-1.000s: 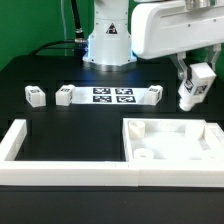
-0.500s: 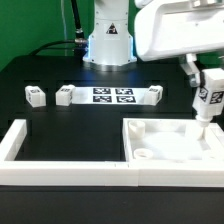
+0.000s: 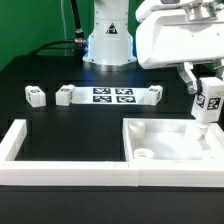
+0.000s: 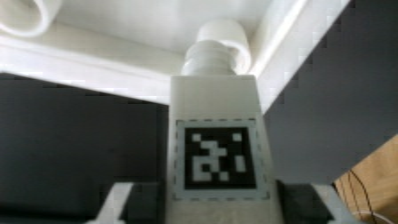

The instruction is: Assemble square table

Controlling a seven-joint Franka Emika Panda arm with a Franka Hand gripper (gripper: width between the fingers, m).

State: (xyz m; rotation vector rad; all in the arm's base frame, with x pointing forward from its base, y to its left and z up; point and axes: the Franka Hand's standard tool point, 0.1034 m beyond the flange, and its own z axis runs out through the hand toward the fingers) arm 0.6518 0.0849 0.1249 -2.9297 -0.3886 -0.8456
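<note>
1. Hand (image 3: 205,93) clamped on a white leg (image 3: 206,104), both fingers pinching its upper part. The leg hangs upright with its black-white tag facing the exterior camera.
2. The leg's lower tip shows at the far rim of the square slab (image 3: 170,140), toward the exterior view's right. Whether tip and rim touch cannot be told. From the wrist, the leg (image 4: 217,120) runs away from the camera, and its rounded end lies over the slab's white raised rim (image 4: 107,55).
3. A lone block (image 3: 36,96) lies on the far part of the counter. A second block (image 3: 64,96) and a third block (image 3: 153,96) lie just beside the two ends of the marker board (image 3: 110,95).
4. The slab is cut off at the exterior view's right edge, and two round corner holes show. The arm's white body (image 3: 175,40) covers the wrist. In the wrist view only slivers of the fingers (image 4: 134,205) show, and a brown blur (image 4: 374,180) cannot be identified.
5. The counter (image 3: 70,125) is black. A white border wall (image 3: 70,175) runs along its near side and up the exterior view's left, and the slab lies against the near bar. Behind stand the robot base (image 3: 108,40) and a green backdrop (image 3: 30,25).
</note>
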